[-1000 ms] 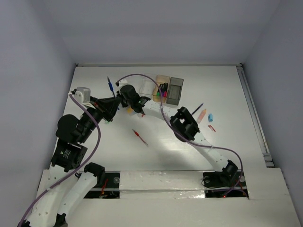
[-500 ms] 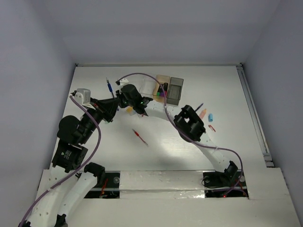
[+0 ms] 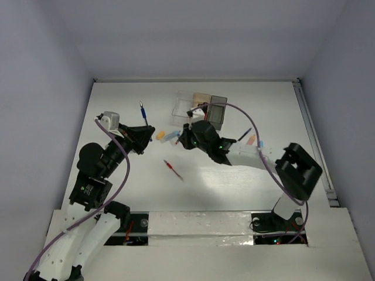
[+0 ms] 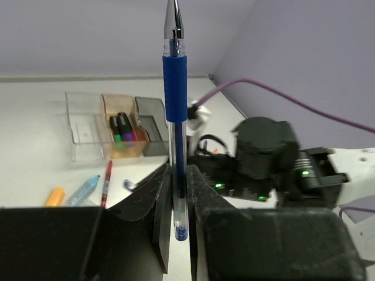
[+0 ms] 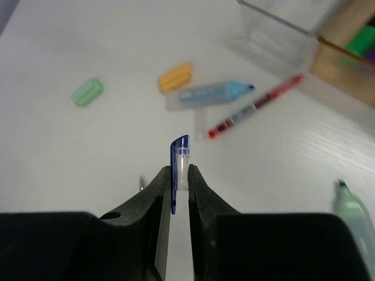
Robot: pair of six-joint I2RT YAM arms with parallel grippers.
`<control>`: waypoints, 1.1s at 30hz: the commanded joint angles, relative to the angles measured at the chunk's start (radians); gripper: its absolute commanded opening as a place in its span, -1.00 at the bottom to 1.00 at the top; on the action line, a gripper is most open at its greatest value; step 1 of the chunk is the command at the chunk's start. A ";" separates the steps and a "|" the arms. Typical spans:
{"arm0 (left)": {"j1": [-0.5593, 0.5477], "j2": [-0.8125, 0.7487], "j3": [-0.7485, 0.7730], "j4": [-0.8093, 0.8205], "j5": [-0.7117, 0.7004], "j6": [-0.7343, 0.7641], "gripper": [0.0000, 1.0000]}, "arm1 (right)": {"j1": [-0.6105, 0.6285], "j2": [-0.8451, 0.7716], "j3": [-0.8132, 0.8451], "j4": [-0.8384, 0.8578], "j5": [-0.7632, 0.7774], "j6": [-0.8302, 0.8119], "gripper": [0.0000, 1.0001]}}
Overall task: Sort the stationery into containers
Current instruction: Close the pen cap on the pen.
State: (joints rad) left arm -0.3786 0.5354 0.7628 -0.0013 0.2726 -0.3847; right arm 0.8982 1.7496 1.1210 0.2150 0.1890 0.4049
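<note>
On my left, the left gripper is clamped on the blue pen, tip toward twelve o'clock. The right gripper has drawn away toward four o'clock, pinching what looks like the pen's clear-blue cap, so two pieces now need sorting. The containers sit at twelve on the white table, and pale lavender walls box it in.

The left arm is folding at its elbow, and the left gripper is pinching a blue pen upright. The right arm is lying stretched leftward, and the right gripper is clamping a small blue cap.
</note>
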 commanded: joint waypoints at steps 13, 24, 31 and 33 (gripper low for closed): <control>-0.003 0.046 -0.108 0.032 0.136 0.024 -1.00 | 0.045 -0.090 -0.294 -0.092 0.240 0.215 -0.76; -0.003 0.017 -0.100 0.003 0.106 0.046 -1.00 | 0.076 -0.019 -0.239 -0.158 0.254 0.259 -0.29; -0.003 0.009 -0.097 0.006 0.109 0.047 -1.00 | 0.076 -0.027 -0.149 -0.330 0.237 0.203 -0.07; -0.003 0.006 -0.097 0.006 0.111 0.047 -1.00 | 0.076 -0.018 -0.119 -0.357 0.221 0.174 -0.08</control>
State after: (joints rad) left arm -0.3786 0.5571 0.6617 -0.0277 0.3840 -0.3515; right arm 0.9703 1.7176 0.9321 -0.0624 0.4049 0.6250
